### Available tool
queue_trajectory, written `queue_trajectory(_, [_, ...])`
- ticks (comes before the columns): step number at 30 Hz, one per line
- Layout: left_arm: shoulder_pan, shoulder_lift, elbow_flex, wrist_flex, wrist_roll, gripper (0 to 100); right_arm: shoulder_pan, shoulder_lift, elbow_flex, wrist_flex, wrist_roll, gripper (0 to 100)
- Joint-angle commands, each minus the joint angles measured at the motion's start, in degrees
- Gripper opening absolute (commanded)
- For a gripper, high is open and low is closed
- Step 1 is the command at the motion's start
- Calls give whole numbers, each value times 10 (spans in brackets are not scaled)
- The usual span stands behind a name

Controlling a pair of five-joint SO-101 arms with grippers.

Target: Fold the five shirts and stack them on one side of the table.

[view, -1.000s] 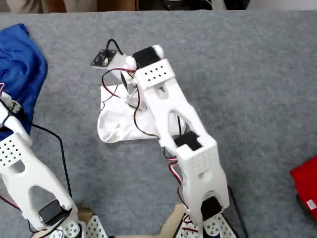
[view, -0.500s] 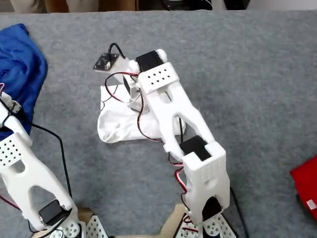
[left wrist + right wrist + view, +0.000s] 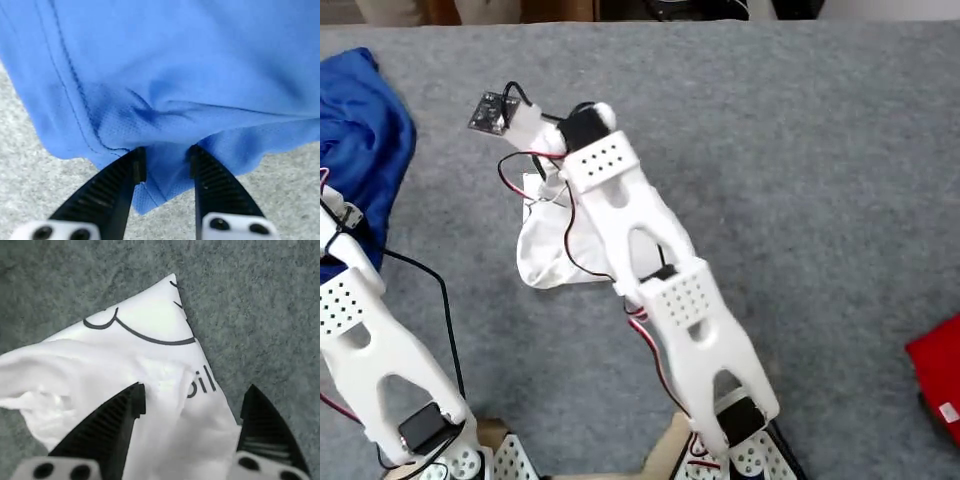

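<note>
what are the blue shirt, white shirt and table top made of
The blue shirt looks like thin matte mesh knit, probably synthetic: fine pinholes, stitched seams. The white shirt seems soft matte jersey, maybe cotton: crumpled, dark print. The table cover looks felt-like or carpet: grey, fuzzy, speckled nap.

You've got dark lettering on the white shirt (image 3: 142,315), mostly tucked under a fold, so no whole word reads.

The counter (image 3: 840,150) is covered all over by a grey, felt-like surface. Beyond its far edge, a strip of brown furniture (image 3: 555,10), possibly wooden, is seen, cut off by the frame.
</note>
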Motion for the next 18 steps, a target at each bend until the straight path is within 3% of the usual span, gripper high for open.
queue_trajectory(1, [26, 1, 3, 3, -4, 167, -7, 54, -93, 5, 4, 317])
queue_trajectory(5, [28, 1, 3, 3, -4, 167, -3, 86, -137, 36, 4, 292])
queue_trajectory(11, [29, 2, 3, 3, -4, 167, 13, 86, -193, 74, 4, 92])
queue_trajectory(18, [30, 2, 3, 3, -4, 167, 26, 77, -220, 86, 4, 80])
